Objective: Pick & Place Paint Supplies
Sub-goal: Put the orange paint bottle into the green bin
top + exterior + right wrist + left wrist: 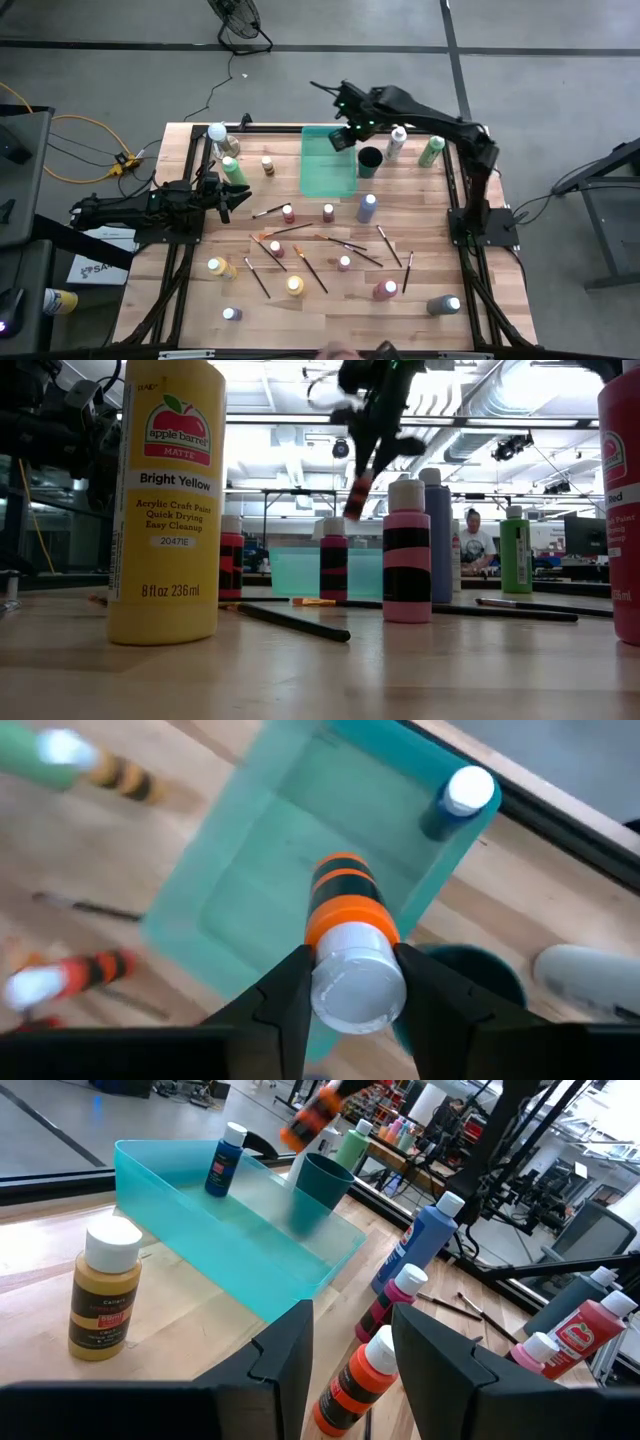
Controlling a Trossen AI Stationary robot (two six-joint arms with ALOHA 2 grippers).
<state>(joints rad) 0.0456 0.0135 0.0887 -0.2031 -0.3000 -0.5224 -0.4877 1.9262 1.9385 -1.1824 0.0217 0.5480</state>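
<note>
Above the far end of the teal tray [328, 165], the right pincer [350, 982] is clamped on an orange paint bottle [348, 925] by its white cap, dark fingers [285, 995] pressing either side of the round lid. The bottle is a small cylinder with black bands on its orange body, and it hangs in the air with its long axis tilted, base towards the tray floor and cap up in the grip. The tray is translucent plastic, rectangular with low walls, and a blue bottle [458, 802] already stands upright in one corner. Just beside the tray sits a dark round cup [369, 160]. Over on the left side of the wooden bench [330, 310], the left pincer [222, 197] waits raised, fingers partly apart and holding nothing. More bottles and thin brushes [312, 270] lie scattered across the planks, the brushes flat and pointing every which way.
</note>
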